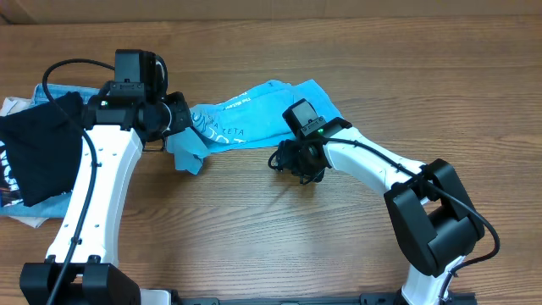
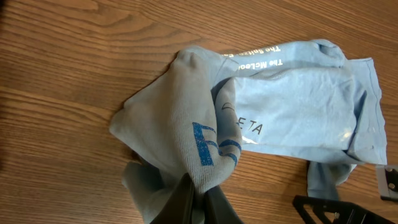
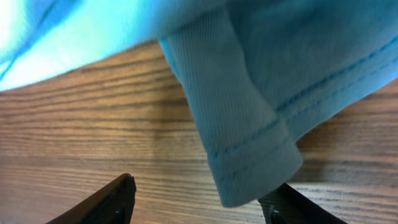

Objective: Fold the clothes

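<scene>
Overhead, the shirt [image 1: 246,119] lies bunched in a crooked band across the middle of the bench [image 1: 254,237], not yet spread flat, so I'd judge this the straightening-out step before any fold. The left claw [image 2: 198,191] is pinched tight on a gathered wad at the shirt's left end, its arm reaching forward from the near-left corner. The right claw [image 3: 199,202] gapes wide, low over the wood, a hemmed edge hanging between its jaws, ungripped. Next it likely needs to close on that hem, then both arms draw apart.
</scene>
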### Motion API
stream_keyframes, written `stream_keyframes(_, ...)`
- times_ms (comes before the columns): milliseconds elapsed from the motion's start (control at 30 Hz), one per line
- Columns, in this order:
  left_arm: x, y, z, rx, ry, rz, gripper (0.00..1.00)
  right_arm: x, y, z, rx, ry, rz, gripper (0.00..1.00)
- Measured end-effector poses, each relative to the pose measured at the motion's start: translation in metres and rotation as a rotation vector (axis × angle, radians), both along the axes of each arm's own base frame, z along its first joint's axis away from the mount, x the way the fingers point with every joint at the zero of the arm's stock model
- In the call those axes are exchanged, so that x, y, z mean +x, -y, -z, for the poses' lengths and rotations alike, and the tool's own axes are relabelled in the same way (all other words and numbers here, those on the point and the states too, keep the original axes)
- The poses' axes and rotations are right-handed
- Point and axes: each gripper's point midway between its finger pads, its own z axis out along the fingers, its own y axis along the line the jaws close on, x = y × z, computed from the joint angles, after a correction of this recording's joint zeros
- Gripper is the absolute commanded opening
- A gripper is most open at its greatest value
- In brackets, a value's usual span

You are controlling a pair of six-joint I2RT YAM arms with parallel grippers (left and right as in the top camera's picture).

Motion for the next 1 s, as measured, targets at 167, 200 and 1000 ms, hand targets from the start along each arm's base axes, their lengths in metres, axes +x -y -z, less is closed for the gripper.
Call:
stream_keyframes(167,0.000,0.000,0.000,0.000,0.000,0.000,0.07,0.010,-0.001,-0.001,-0.001,0.041,0.020,0.71)
stream_keyframes(200,0.000,0.000,0.000,0.000,0.000,0.000,0.07,0.011,0.000,-0.001,-0.004,0.047,0.023,0.69)
stream_keyframes(1000,-0.002,-0.001,0.001,0.006,-0.009,-0.003,0.08,0.022,0.004,-0.002,-0.031,0.092,0.063,0.05)
